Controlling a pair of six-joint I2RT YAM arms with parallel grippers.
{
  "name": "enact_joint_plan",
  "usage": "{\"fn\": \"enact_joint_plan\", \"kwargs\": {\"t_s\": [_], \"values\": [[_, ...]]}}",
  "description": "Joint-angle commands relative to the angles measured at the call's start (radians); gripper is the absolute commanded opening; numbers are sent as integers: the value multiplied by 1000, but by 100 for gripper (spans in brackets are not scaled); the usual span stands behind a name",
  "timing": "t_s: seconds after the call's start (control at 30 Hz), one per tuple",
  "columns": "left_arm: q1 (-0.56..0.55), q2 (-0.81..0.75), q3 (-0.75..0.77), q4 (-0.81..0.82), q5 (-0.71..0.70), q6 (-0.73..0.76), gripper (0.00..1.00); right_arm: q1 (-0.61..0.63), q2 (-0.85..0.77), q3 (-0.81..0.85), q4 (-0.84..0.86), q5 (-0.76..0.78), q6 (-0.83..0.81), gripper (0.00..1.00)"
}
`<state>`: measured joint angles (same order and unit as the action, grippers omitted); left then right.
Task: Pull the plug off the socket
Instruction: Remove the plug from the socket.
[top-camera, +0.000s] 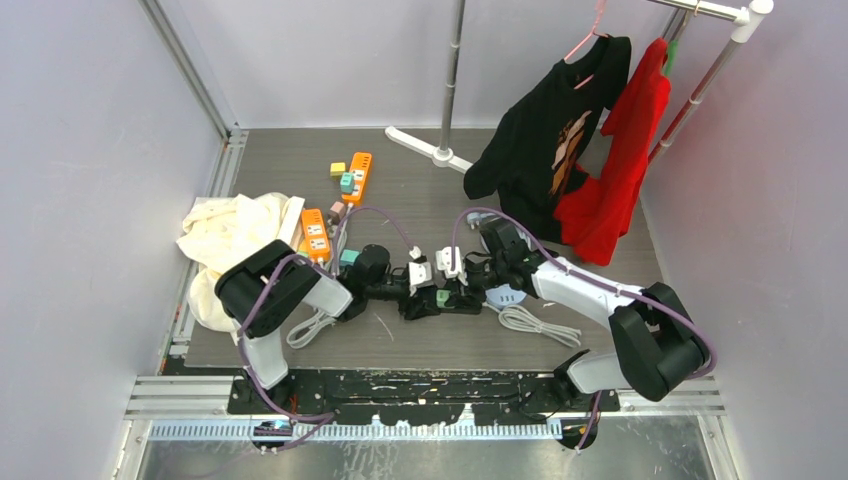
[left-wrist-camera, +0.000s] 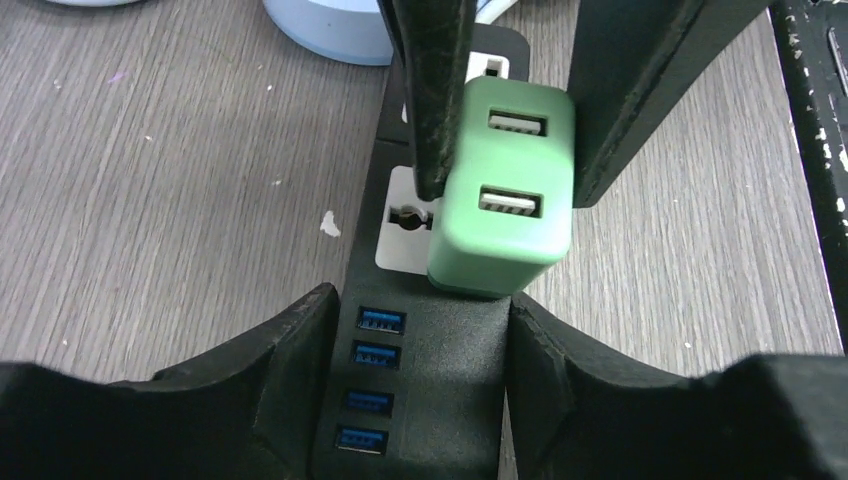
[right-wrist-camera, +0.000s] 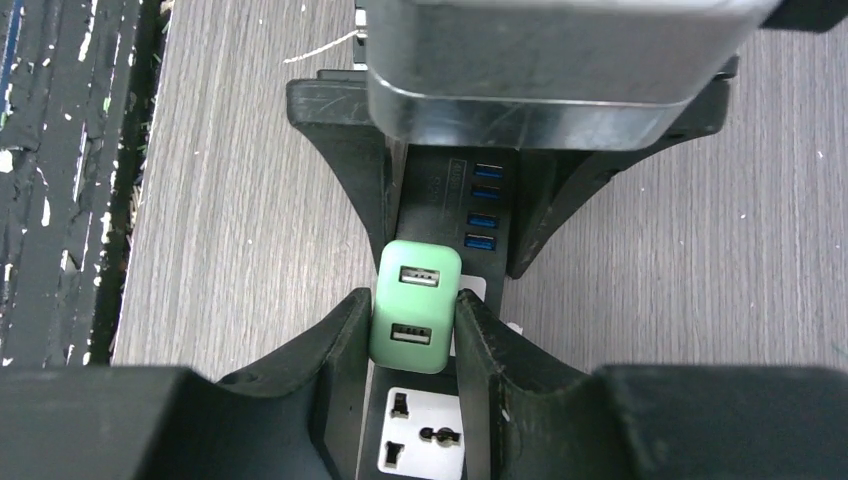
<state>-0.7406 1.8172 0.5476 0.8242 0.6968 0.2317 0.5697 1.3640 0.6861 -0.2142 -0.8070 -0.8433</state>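
The green USB charger (right-wrist-camera: 416, 270) sits plugged into the black power strip (right-wrist-camera: 435, 200), low centre in the right wrist view, so the pull itself is not yet done. The right end effector (right-wrist-camera: 413, 312) is clenched on the charger's two sides. The left end effector (left-wrist-camera: 422, 300) straddles the strip at its blue USB end, fingers at both edges; whether it grips firmly I cannot tell. What is left, by my reading, is a straight lift off the strip while it is held down. The room above looks open; an empty socket (right-wrist-camera: 420, 445) lies just beside the charger, and the black mounting rail (right-wrist-camera: 60, 180) runs along the counter (left-wrist-camera: 150, 200) at that view's left
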Motion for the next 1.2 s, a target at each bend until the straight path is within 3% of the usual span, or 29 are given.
{"fn": "enact_joint_plan", "kwargs": {"t_s": [0.0,0.1,0.23,0.3,0.43,0.6,0.7,0.9,1.17], "values": [[-18,39,29,89,29,-20,51,2,-8,24,53,-20,14,1],[-19,38,1,89,22,-16,36,-36,-24,22,58,-7,54,1],[-18,25,-37,69,7,1,5,-105,-62,13,-41,-4,12,1],[-17,21,-46,56,1,8,1,-118,-89,-1,-138,10,-83,1],[-18,26,-38,30,-16,11,0,-85,-129,-33,-222,-8,-166,1],[-23,28,-22,-16,-23,0,0,-24,-111,-30,94,-34,164,1],[-31,25,-27,-40,-44,-3,0,-22,-84,14,189,-22,292,1],[-35,16,-47,-61,-71,-6,0,-83,-116,11,130,-33,285,1],[-34,17,-22,-111,-82,-18,0,-182,-262,-50,-9,-175,316,1]]}}
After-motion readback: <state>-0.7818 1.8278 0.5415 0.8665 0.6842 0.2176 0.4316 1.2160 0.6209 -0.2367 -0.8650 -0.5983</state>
